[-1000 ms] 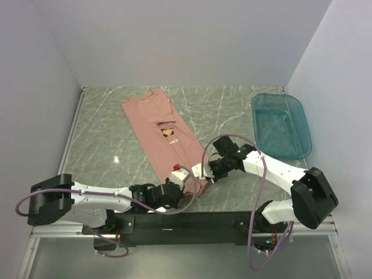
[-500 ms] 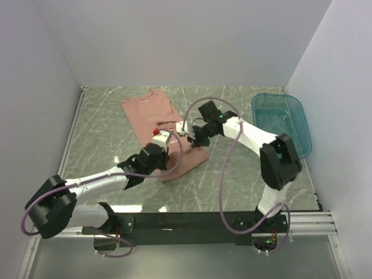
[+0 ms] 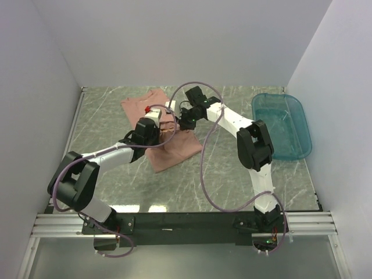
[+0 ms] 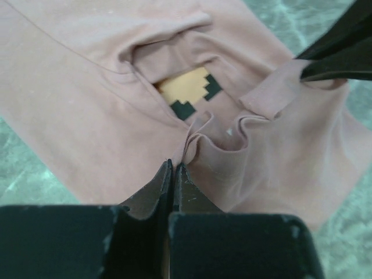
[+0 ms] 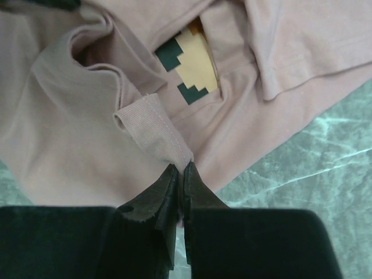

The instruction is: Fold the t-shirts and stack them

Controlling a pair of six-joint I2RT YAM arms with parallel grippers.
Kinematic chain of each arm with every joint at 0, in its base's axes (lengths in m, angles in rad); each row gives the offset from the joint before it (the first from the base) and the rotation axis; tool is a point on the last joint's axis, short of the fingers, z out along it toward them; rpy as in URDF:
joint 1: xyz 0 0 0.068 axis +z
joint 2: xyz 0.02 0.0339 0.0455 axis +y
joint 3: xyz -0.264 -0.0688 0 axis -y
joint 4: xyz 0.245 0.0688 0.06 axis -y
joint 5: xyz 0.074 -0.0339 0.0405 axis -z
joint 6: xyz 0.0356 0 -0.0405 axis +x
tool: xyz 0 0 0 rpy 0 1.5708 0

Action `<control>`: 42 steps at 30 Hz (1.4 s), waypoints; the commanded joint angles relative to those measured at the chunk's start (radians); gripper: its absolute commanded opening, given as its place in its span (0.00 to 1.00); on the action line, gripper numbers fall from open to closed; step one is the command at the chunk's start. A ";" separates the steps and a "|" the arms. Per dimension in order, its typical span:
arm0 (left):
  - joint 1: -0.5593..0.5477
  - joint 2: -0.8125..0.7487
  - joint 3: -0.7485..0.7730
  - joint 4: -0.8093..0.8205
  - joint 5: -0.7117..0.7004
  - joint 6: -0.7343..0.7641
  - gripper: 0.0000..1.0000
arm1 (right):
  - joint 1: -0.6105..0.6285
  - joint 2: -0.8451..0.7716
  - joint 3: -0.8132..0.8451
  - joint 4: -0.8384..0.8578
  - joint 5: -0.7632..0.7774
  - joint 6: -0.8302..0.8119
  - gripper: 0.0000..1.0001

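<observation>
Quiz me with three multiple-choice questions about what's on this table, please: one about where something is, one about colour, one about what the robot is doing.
1. Where does the teal tub sit?
A. On the t-shirt
B. By the right edge of the table, apart from the shirt
C. At the near left corner

2. What colour is the t-shirt?
A. White
B. Navy
C. Dusty pink

3. What state is the left end effector in?
A. Shut on a fold of shirt fabric
B. Wide open above bare table
C. Holding the tub

Answers:
1 B: the top view shows the tub on the right with bare marble between it and the shirt.
2 C: all views show the cloth as dusty pink.
3 A: the left wrist view shows its jaws pressed together on a pinch of pink cloth.
</observation>
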 commanded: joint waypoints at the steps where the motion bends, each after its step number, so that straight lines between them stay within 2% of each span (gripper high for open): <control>1: 0.032 0.009 0.047 0.011 0.002 0.014 0.00 | -0.007 0.028 0.061 0.040 0.029 0.073 0.00; 15: 0.065 0.023 0.081 -0.035 -0.096 0.000 0.00 | -0.003 0.127 0.190 0.090 0.104 0.196 0.00; 42: 0.129 0.122 0.194 -0.096 -0.108 0.001 0.00 | 0.019 0.219 0.308 0.158 0.226 0.301 0.00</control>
